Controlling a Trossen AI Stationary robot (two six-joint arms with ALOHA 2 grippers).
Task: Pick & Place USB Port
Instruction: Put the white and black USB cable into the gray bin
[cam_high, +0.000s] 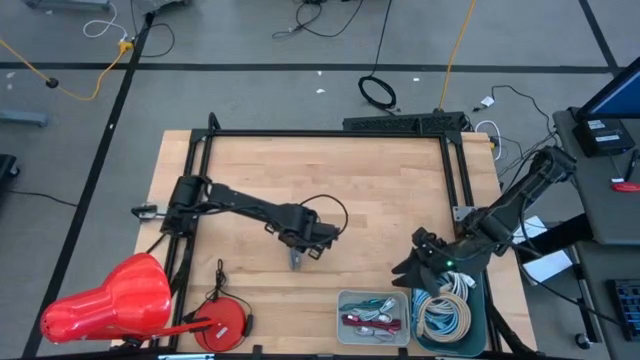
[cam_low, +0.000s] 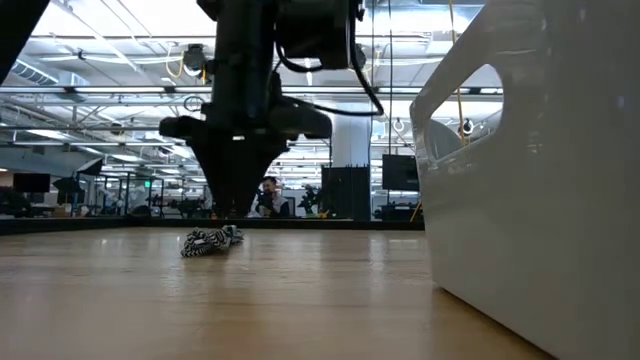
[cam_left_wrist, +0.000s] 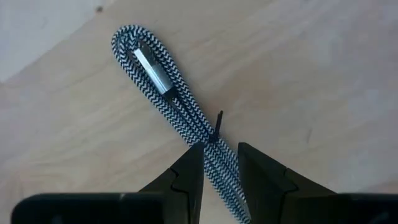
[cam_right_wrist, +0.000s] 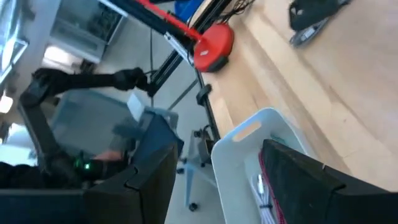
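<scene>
High view: grey tray holds red cables; bin holds coiled cables.

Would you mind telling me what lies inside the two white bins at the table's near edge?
The left bin holds several bundled cables, red and pale. The right bin holds coiled pale cables, but the right hand hangs over its top corner, hiding what lies there.

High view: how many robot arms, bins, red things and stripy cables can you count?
Robot arms: 2 (left arm, right arm)
Bins: 2 (bin of small cables, bin of coiled cables)
Red things: 4 (big red shape, red round disc, red cable bundle, red item on the right desk)
Striped cable: 1
Total: 9
</scene>
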